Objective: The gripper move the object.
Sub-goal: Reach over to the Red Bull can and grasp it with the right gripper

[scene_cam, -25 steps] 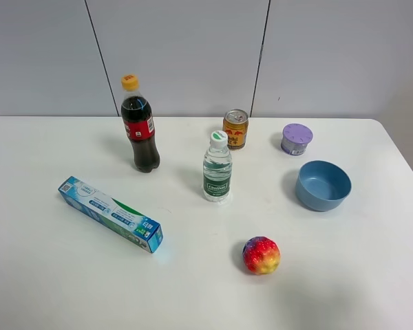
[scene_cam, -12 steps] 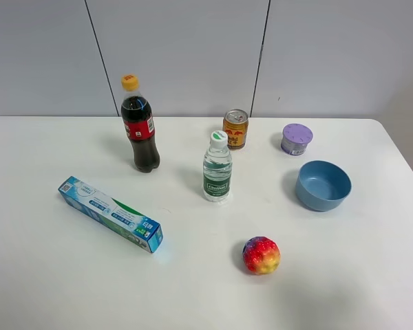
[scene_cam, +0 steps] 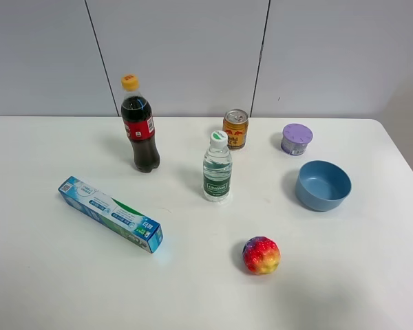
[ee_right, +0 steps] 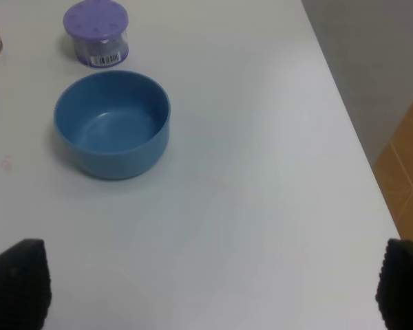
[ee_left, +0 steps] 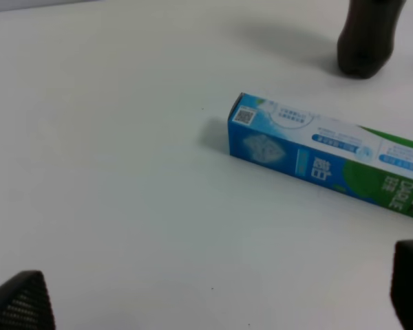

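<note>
Seven articles occupy the white worktop [scene_cam: 48, 275] in the high exterior view. The short gold-orange metal drink can with red markings [scene_cam: 235, 128] stands upright near the far edge, about midway along it, with nothing touching it. Just nearer than the can, and apart from it, stands a clear plastic water bottle with a green label [scene_cam: 217, 172]. We note a dark cola bottle with a yellow cap [scene_cam: 139, 124] to the can's left and a small lilac-lidded tub [scene_cam: 297, 139] to its right, both near the far edge. A round blue bowl [scene_cam: 323, 184] sits toward the right edge, just nearer than the tub. A long blue-and-green toothpaste carton [scene_cam: 110, 214] lies slantwise in the left half. A rainbow-coloured ball [scene_cam: 261, 255] rests toward the near edge.

Left wrist view: we find the left gripper [ee_left: 215, 294] spread wide, with nothing between its black fingertips [ee_left: 20, 306]. It hangs above bare worktop, with the carton [ee_left: 330, 165] and the foot of the cola bottle [ee_left: 365, 48] ahead of it.

Right wrist view: the right gripper [ee_right: 210, 283] likewise stands wide apart and empty, above the worktop close to its right edge. The bowl [ee_right: 112, 124] and the tub [ee_right: 96, 31] lie ahead of it.
</note>
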Action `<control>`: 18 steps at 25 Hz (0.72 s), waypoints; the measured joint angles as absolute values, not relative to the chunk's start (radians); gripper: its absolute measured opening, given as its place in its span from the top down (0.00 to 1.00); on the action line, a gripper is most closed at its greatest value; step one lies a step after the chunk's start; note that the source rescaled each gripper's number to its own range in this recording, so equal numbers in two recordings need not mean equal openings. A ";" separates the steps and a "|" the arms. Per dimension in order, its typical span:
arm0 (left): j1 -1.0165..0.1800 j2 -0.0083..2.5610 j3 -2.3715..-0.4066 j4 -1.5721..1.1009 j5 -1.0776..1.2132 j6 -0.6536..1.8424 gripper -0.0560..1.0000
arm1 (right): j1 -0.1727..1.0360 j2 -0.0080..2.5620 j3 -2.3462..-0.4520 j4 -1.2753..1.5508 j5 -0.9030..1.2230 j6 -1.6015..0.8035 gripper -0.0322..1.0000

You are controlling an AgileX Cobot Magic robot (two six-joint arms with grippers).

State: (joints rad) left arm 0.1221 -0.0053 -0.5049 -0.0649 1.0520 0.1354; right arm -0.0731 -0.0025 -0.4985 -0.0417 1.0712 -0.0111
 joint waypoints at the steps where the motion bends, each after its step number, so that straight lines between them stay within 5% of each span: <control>1: 0.122 -0.005 -0.505 -0.065 1.052 0.135 0.00 | -0.073 -0.003 -0.499 -0.042 1.071 -0.011 0.13; 8: 0.122 -0.005 -0.505 -0.065 1.052 0.135 0.00 | -0.073 0.059 -0.499 -0.036 1.071 -0.013 0.13; 18: 0.122 -0.005 -0.505 -0.065 1.052 0.135 0.00 | -0.073 0.618 -0.729 0.020 0.941 -0.022 0.13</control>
State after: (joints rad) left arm 0.1221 -0.0053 -0.5049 -0.0649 1.0520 0.1354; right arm -0.0731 0.6177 -0.7295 0.0204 0.9412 -0.0215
